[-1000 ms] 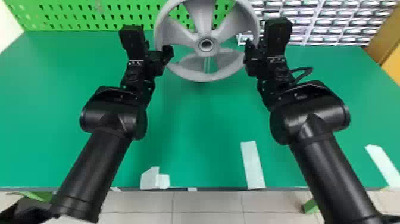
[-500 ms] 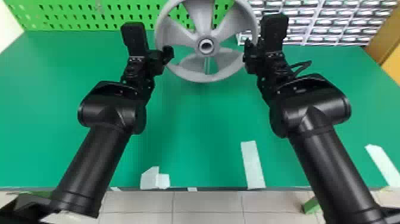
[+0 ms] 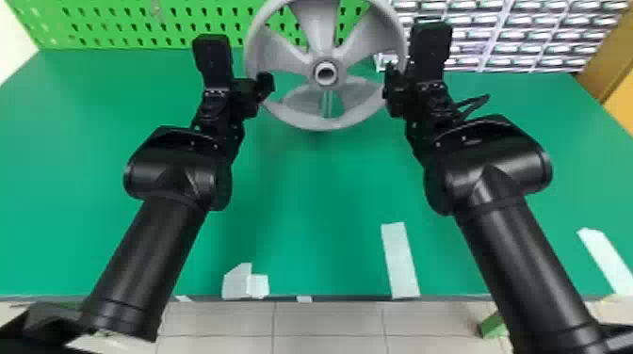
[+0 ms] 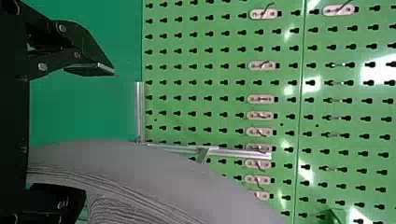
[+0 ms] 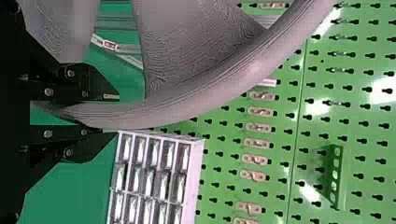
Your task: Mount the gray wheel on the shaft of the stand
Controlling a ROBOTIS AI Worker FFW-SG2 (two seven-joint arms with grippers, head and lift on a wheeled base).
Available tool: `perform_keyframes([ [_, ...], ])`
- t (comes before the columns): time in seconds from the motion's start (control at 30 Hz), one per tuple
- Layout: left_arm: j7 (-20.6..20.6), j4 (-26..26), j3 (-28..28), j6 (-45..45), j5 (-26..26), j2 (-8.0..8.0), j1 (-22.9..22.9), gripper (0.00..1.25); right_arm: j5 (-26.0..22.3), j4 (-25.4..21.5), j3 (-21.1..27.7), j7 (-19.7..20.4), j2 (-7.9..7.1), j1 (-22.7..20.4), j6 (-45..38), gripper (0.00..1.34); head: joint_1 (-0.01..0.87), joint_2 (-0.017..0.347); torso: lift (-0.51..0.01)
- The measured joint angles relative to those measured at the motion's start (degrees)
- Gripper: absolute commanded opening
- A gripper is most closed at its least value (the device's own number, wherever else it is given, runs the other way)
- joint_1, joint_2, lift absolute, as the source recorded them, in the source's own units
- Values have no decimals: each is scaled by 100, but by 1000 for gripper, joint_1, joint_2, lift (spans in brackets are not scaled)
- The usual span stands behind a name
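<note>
The gray wheel (image 3: 320, 113) is held up at the back centre, its hub toward the head camera; a metal post of the stand (image 3: 327, 103) shows through its lower opening. At the wheel's left side is my left gripper (image 3: 264, 85); at its right, my right gripper (image 3: 392, 90). In the left wrist view, my left gripper (image 4: 95, 133) is open, its fingers apart around the wheel's rim (image 4: 121, 161), and metal bars of the stand (image 4: 140, 109) lie beyond. In the right wrist view, my right gripper (image 5: 109, 114) is shut on the rim (image 5: 187, 107). The shaft is hidden.
A green pegboard (image 3: 117, 23) stands behind the green table (image 3: 301, 216). At the back right is a rack of small drawers (image 3: 508, 35), near the right gripper and rim. White tape (image 3: 400, 261) lies along the table's front edge.
Both hands have tilted slightly, the right one also shifting a little leftward. The wheel's hub and lower rim sit slightly lower in the head view.
</note>
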State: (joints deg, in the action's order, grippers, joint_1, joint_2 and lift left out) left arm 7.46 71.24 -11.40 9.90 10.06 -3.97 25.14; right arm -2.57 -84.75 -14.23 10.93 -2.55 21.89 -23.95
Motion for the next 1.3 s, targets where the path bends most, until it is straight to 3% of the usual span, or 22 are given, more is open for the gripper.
perform_keyframes([
  [0.43, 29, 57, -29, -16, 15, 1, -75, 695, 3, 3, 9, 2, 1, -44, 39, 336, 865, 52, -101],
  [0.67, 152, 92, -29, -19, 11, 1, -111, 718, 5, 8, 7, 3, 1, -53, 48, 505, 865, 52, -101],
  [0.83, 514, 100, -35, -17, 21, 2, -122, 736, -3, 3, 8, 6, 1, -53, 50, 509, 865, 52, -101],
  [1.3, 475, 100, -46, -117, 69, 2, -155, 755, -7, 3, 10, 6, -6, -65, 98, 522, 865, 52, -101],
])
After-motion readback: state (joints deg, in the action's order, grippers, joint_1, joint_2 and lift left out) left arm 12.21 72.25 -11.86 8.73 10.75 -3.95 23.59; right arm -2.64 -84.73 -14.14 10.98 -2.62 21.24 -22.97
